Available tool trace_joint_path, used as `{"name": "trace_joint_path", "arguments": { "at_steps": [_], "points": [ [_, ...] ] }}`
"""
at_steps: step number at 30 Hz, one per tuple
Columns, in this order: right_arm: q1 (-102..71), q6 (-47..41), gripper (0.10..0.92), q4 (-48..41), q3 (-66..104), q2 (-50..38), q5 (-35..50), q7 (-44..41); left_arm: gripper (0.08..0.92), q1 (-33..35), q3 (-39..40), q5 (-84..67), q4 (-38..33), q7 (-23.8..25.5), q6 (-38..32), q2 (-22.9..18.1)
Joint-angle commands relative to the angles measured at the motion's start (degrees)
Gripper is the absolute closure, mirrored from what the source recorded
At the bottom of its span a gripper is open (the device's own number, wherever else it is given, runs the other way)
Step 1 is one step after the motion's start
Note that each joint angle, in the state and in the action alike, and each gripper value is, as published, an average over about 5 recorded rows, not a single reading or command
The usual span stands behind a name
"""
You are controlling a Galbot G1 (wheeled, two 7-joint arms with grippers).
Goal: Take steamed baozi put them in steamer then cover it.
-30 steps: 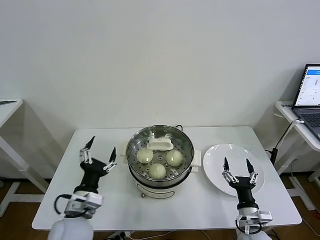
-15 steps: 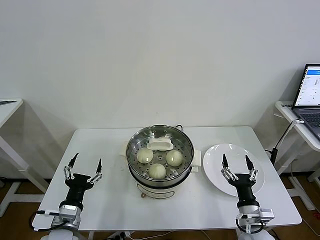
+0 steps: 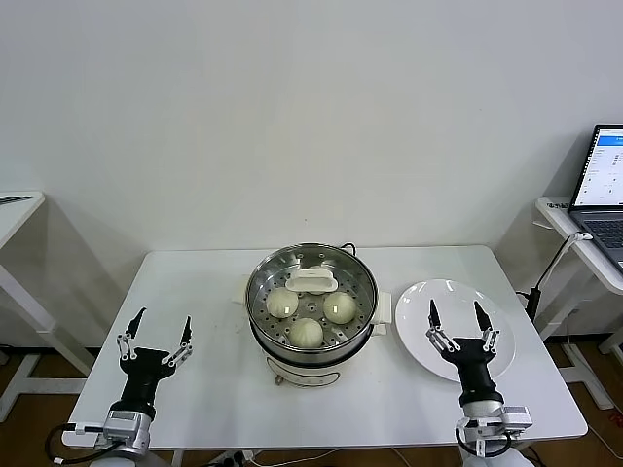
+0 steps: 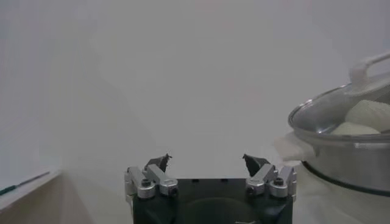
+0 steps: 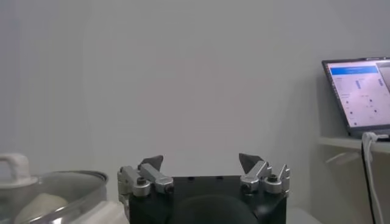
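The steamer [image 3: 362, 280] stands mid-table on its cream base. A clear glass lid with a white handle [image 3: 311, 282] rests on it. Three baozi [image 3: 281, 303], [image 3: 339, 307], [image 3: 306, 333] show through the lid. My left gripper [image 3: 161, 321] is open and empty, above the table's front left, well clear of the steamer. It also shows in the left wrist view [image 4: 206, 159], with the steamer [image 4: 347, 152] off to one side. My right gripper [image 3: 455, 309] is open and empty over the white plate [image 3: 414, 316]; it also shows in the right wrist view [image 5: 200, 159].
The white plate is bare, right of the steamer. A laptop [image 3: 605, 180] sits on a side table at far right. Another side table edge [image 3: 15, 209] is at far left. A cable [image 3: 545, 272] hangs beside the table's right end.
My left gripper has drawn back from beside the steamer, down toward the table's front left. The right gripper has barely moved. The steamer and lid are unchanged.
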Motion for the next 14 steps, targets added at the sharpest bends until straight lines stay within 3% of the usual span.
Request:
{"name": "trace_joint_path", "arguments": {
  "at_steps": [1,14],
  "points": [
    [-0.77,-0.36,0.203,0.75,0.15,0.1,-1.44,0.08,0.177,0.52,-0.43,-1.59,0.88,0.13,-1.13,-0.46],
    [-1.97,-0.76,0.203,1.37,0.1,0.14,-1.76,0.33,0.177,1.16,0.15,-1.52,0.3,0.28,-1.1,-0.47]
  ]
}}
